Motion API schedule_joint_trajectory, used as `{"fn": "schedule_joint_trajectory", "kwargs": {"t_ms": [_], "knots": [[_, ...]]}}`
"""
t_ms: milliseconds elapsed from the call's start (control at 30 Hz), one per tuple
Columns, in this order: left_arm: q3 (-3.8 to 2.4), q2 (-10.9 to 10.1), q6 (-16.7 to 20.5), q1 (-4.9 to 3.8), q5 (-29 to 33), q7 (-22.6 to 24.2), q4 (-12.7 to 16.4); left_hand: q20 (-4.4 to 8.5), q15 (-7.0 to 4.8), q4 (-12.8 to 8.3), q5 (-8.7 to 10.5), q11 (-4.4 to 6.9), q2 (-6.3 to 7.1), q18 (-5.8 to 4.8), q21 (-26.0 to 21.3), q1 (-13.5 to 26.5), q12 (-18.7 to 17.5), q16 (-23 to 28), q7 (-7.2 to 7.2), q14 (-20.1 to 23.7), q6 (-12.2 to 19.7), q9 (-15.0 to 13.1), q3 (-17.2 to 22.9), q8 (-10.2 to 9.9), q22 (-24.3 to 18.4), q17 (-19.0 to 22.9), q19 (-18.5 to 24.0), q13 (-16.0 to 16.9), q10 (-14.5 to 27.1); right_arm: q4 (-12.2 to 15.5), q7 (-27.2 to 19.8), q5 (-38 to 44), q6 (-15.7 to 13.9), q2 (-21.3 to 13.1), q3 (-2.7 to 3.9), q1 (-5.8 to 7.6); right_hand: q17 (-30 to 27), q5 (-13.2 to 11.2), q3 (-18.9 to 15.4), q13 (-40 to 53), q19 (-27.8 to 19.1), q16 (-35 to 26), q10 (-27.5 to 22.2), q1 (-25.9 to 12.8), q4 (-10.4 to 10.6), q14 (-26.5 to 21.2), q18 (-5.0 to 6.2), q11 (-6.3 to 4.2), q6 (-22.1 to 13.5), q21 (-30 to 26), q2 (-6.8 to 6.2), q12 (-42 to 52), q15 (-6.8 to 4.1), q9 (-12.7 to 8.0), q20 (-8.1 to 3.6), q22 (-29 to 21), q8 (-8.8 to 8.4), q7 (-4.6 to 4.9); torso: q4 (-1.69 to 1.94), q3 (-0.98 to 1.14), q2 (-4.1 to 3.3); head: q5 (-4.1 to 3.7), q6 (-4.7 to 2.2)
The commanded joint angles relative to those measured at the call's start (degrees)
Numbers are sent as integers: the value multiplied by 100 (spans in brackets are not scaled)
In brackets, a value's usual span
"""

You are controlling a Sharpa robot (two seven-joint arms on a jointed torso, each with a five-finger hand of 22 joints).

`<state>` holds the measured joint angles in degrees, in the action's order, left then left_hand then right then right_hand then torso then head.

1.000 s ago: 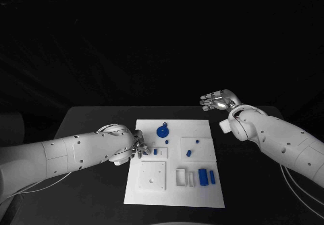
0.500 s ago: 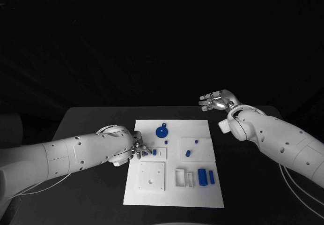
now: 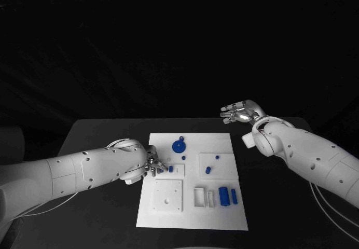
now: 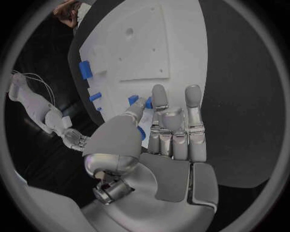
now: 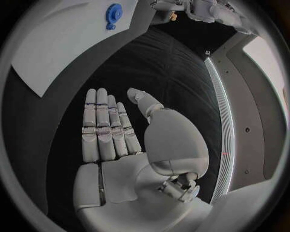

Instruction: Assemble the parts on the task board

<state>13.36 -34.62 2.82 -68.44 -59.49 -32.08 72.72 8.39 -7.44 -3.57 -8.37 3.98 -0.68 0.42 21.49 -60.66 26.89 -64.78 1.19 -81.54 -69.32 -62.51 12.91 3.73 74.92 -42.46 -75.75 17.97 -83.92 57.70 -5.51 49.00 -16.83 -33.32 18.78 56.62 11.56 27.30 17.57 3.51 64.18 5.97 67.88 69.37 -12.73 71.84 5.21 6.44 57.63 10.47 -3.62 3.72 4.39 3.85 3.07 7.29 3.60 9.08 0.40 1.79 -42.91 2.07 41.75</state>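
Observation:
The white task board lies in the middle of the table. My left hand is at its left edge and pinches a small blue part between thumb and a finger, the middle fingers curled in. A small blue peg stands on the board just beside those fingertips. A blue gear lies near the far edge, and two blue blocks lie at the right. My right hand is raised beyond the board's far right corner, open, fingers straight.
Small blue pegs lie near the board's middle. A white square plate and a white frame sit on the near half. The black table stretches on both sides of the board. The gear also appears in the right wrist view.

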Motion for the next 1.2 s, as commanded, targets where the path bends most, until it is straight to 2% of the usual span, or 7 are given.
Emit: {"fn": "schedule_joint_trajectory", "kwargs": {"t_ms": [33,300,467,833,1133,1167,1200], "knots": [[34,-3,-217,54,11,-25,-3,20,-13,56,43,-10,96,1,-29,51,-31,16,2,-24,4,-6,-70,23,90,10,-4,6,-281,-1,-15,-20,66,-5,3,-7,-8,32,-27,-8,-21,-19,-39,-47,-17,-43,-33,-10,-26,25,6,-19,-15,-1,17,-5,-1,-4,4,-2,-2,2,0],[33,-21,-250,54,-73,-1,-37,30,-15,996,561,-32,1114,-2,-60,390,-60,65,-45,17,-65,-69,-53,22,87,70,5,-6,-273,0,-16,-23,54,-6,3,-21,-7,33,-39,-8,-16,-18,-38,-44,-19,-48,-33,-8,-51,15,6,-17,-12,-2,19,-21,-3,2,1,-2,-1,4,-9],[32,-32,-297,54,-114,20,-59,26,0,1730,560,-66,1257,-30,-158,-2,-310,268,-97,194,144,-76,-907,21,79,292,103,-88,-254,-2,-25,-27,28,-10,3,-28,-9,33,-49,-8,-22,-24,-46,-33,-27,-62,-35,0,-134,4,-3,-19,-5,-2,25,-35,-2,22,0,-3,0,-25,-6],[28,-106,-267,52,-183,7,-30,7,25,1823,561,-78,1266,-40,-252,-123,-452,306,-118,264,226,-110,-953,21,78,302,129,-62,-228,-9,-26,-32,29,-12,3,-34,-20,35,-54,-8,-58,-46,-57,-40,-22,-114,-44,5,-142,-32,-2,-17,14,1,45,-63,1,22,2,0,4,-1,-3],[-7,-292,-372,43,-276,124,185,-70,111,1317,530,-136,1011,-31,-362,-491,-583,349,-219,427,513,-52,-901,2,62,337,232,-49,-32,-13,-23,-32,40,-24,3,-37,-24,37,-49,-8,-65,-48,-61,-40,-23,-124,-42,7,-144,-47,-2,-19,18,1,52,-77,0,24,1,-3,-2,-25,-2],[-26,-327,-386,39,-299,148,232,-132,174,1035,514,-157,903,-4,-447,-510,-505,274,-275,577,666,178,-996,137,61,376,333,-88,99,-13,-24,-33,41,-27,3,-38,-24,37,-49,-8,-65,-48,-61,-40,-23,-124,-42,7,-144,-47,-2,-19,18,1,52,-77,0,24,2,-8,-1,-29,-5],[-44,-352,-398,34,-317,164,267,-150,175,881,511,-175,777,16,-499,-432,-319,134,-303,670,781,1312,-1007,457,92,503,320,-155,194,-14,-24,-33,41,-30,3,-40,-30,36,-47,-8,-62,-49,-62,-45,-20,-133,-40,8,-143,-61,-2,-18,22,2,57,-92,1,24,5,-7,-1,-35,-8]]}}
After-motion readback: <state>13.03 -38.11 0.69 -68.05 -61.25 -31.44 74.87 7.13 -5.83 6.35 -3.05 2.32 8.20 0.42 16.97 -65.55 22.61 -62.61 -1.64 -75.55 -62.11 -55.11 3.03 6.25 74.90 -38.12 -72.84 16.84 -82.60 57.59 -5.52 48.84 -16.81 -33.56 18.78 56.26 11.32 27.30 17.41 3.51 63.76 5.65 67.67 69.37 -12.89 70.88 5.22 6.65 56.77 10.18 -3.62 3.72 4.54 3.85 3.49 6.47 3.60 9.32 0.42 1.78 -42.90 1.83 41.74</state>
